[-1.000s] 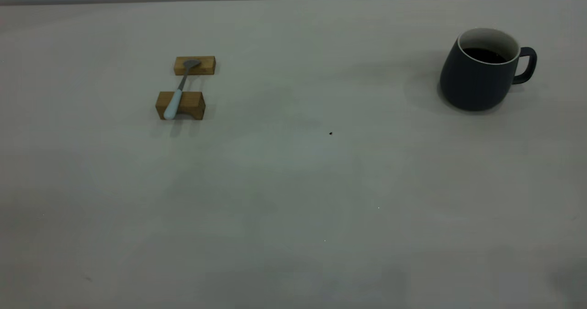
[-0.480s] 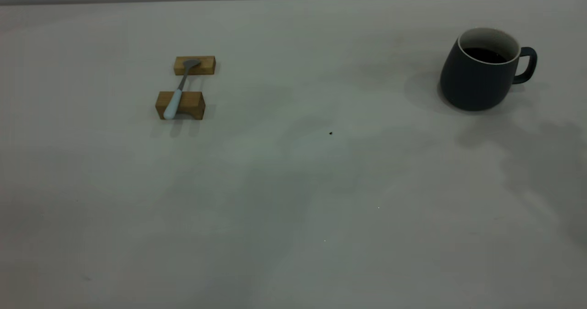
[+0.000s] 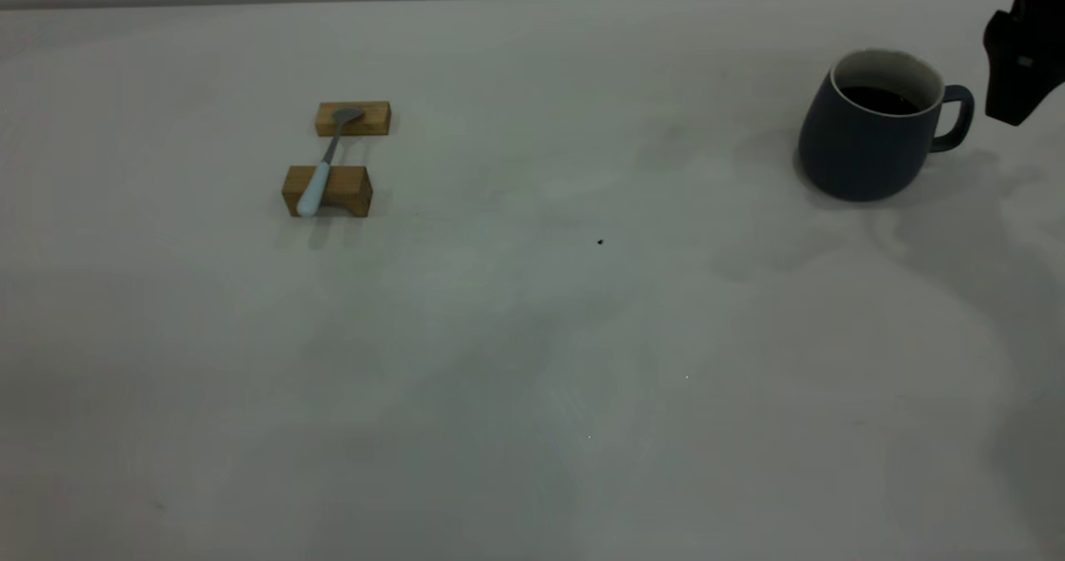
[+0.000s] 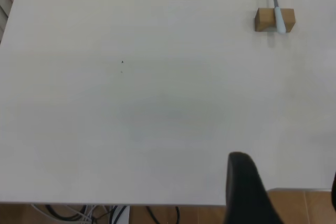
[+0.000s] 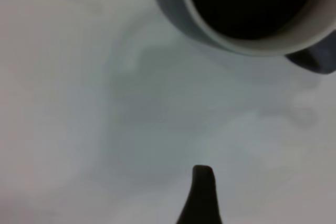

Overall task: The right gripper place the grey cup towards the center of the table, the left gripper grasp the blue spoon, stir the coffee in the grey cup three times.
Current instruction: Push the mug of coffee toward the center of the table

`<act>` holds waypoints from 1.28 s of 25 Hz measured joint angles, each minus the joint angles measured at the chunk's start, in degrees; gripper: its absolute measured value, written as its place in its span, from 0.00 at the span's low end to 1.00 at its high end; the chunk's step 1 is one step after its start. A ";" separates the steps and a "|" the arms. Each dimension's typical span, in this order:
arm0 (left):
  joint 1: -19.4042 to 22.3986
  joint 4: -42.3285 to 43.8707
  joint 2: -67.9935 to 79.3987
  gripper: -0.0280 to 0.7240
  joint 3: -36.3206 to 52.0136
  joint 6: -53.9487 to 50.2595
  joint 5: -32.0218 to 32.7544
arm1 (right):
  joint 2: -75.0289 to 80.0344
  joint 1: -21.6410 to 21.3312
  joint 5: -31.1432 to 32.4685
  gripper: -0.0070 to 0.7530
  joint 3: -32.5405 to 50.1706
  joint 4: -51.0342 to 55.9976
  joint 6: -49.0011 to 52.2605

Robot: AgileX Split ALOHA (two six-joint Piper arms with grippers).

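While nothing on the table (image 3: 516, 361) has yet been gripped, the off-white surface is seen to carry every object of the task, with only a tiny dark speck (image 3: 600, 242) near its centre. The grey cup (image 3: 869, 128) is found upright near the right edge, well apart from that centre, its loop handle turned toward the right gripper (image 3: 1015, 70), which is seen just beside and slightly above the handle without touching it. Only one dark fingertip is shown in the right wrist view, so whether its fingers are spread or pressed together cannot be told. The left gripper (image 4: 249, 190) is seen only in its own wrist view, at the table's edge and far from the spoon; its finger state cannot be told either. Two brown wooden blocks (image 3: 329, 191) are placed on the left side, and across them the blue spoon (image 3: 324, 164) is laid, bowl on the farther block, pale handle on the nearer. The coffee (image 3: 878, 99) is held fairly high inside the white wall.

A spill is judged the main risk: if the handle is caught off-centre or the cup is tilted or jerked while being moved, liquid could be slopped over the rim. The spoon could also be knocked from its blocks by an imprecise approach.
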 joint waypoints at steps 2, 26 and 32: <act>0.00 0.00 0.00 0.66 0.00 0.00 0.00 | 1.02 0.00 -2.20 0.93 -0.23 -3.11 0.00; 0.00 0.00 0.00 0.66 0.00 0.00 0.00 | 10.51 6.94 -15.04 0.89 -3.61 -7.14 -6.86; 0.00 0.00 0.00 0.66 0.00 0.00 0.00 | 10.51 12.85 -15.60 0.88 -3.61 -2.52 -6.79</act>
